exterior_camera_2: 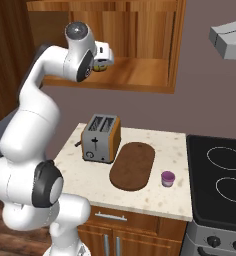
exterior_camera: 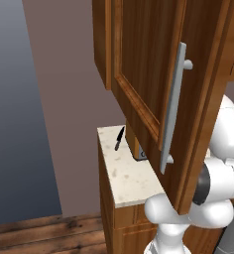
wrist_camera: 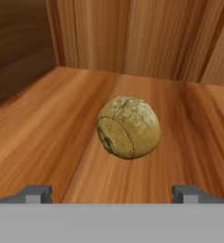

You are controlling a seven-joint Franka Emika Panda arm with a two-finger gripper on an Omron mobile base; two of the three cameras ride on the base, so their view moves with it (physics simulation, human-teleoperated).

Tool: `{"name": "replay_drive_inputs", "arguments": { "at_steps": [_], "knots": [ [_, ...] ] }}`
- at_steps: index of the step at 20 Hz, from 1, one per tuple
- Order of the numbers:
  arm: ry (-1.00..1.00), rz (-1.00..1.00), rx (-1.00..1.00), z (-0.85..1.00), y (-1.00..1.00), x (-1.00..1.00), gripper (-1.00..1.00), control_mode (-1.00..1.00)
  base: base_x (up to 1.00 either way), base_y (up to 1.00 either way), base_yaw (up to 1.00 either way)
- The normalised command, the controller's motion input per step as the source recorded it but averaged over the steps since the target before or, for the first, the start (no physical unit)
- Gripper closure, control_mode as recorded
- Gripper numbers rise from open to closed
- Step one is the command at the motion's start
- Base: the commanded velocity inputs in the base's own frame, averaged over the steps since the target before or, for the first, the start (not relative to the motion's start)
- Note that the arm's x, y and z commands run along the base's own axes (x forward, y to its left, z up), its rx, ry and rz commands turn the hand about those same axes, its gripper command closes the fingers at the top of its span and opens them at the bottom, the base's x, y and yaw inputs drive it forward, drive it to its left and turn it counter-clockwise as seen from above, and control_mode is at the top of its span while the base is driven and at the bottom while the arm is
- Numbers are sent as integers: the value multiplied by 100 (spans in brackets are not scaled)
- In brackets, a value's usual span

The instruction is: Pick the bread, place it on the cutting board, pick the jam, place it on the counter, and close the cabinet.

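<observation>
The bread (wrist_camera: 128,127), a lumpy golden-tan bun, lies on the wooden shelf inside the cabinet (exterior_camera_2: 135,75), just ahead of my gripper (wrist_camera: 111,194). The gripper's two fingertips (wrist_camera: 35,193) stand wide apart on either side of the bun, open, touching nothing. In the right base view my gripper (exterior_camera_2: 104,59) reaches into the open cabinet from the left. The dark oval cutting board (exterior_camera_2: 132,166) lies bare on the counter (exterior_camera_2: 90,180), right of the toaster. The small purple jam (exterior_camera_2: 168,178) stands on the counter just right of the board. The cabinet door (exterior_camera: 144,69) is swung open.
A silver and orange toaster (exterior_camera_2: 101,138) stands left of the board. A black stovetop (exterior_camera_2: 220,180) borders the counter on the right, under a grey hood (exterior_camera_2: 230,37). A black knife (exterior_camera: 119,138) lies at the counter's left end. The door's silver handle (exterior_camera: 173,109) hangs close to my arm.
</observation>
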Motion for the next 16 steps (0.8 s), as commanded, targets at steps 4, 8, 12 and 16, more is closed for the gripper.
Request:
{"name": "replay_drive_inputs", "arguments": {
  "at_steps": [4, 8, 12, 16],
  "knots": [
    [0, 0, 0, -12, 0, 14, -100, -100, 0, 0, 0],
    [0, 0, 0, -11, 0, 17, -100, -100, 0, 0, 0],
    [0, 0, 0, -9, 0, 17, -100, -100, 0, 0, 0],
    [0, 0, 0, -2, 0, 21, -100, -100, 0, 0, 0]
  ]
}}
